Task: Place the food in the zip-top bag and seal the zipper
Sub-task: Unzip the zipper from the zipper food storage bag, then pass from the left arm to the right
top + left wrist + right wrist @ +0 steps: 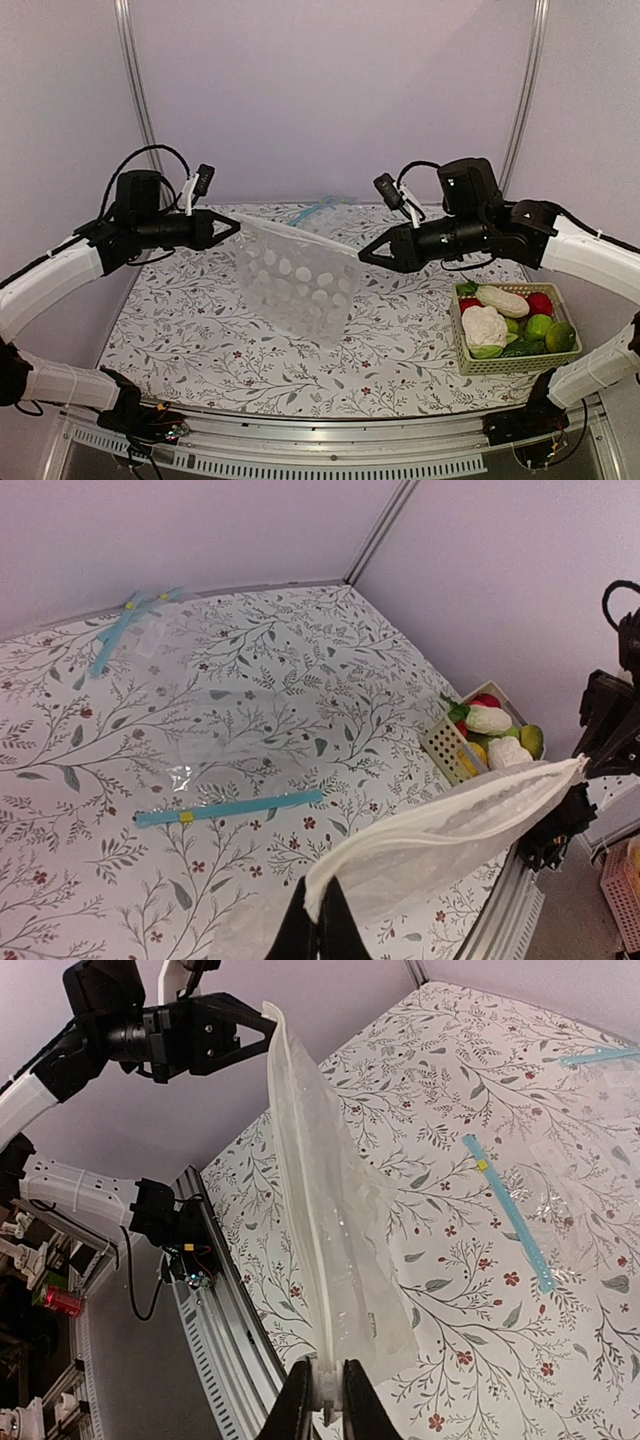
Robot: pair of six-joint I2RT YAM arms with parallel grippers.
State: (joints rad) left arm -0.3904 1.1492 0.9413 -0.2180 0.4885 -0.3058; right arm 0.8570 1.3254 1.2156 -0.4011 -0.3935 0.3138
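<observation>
1. Aloft over the middle of the tabletop, the zip-top bag hangs stretched between two robot arms. The left gripper sits at the bag's 9 o'clock and the right gripper at its 3 o'clock.
2. The left jaws are clenched and the right jaws slightly apart, each grasping one end of the bag's mouth, as both wrist views show.
3. The zipper forms the bag's long axis. In the top view it runs roughly along the 9-to-3 line, its right end dipping slightly toward 4 o'clock.
4. The mouth faces up and the dotted body sags toward 6 o'clock. Whether its lowest corner touches the tabletop cannot be told.
5. None of the food is in the bag yet. The cauliflower, the radish and a small green fruit lie in a basket at the tabletop's 4 o'clock, well apart from the bag.
6. A second clear bag lies flat toward 12 o'clock.
7. The step in hand looks like presenting the mouth for loading.
8. Pulled this taut, the two lips probably press together, so the arms would likely need to ease toward each other until the mouth gapes.
9. One arm must then probably let go to fetch food, so the other's pinch should stay firm and the mouth upward, or the bag may fold.
</observation>
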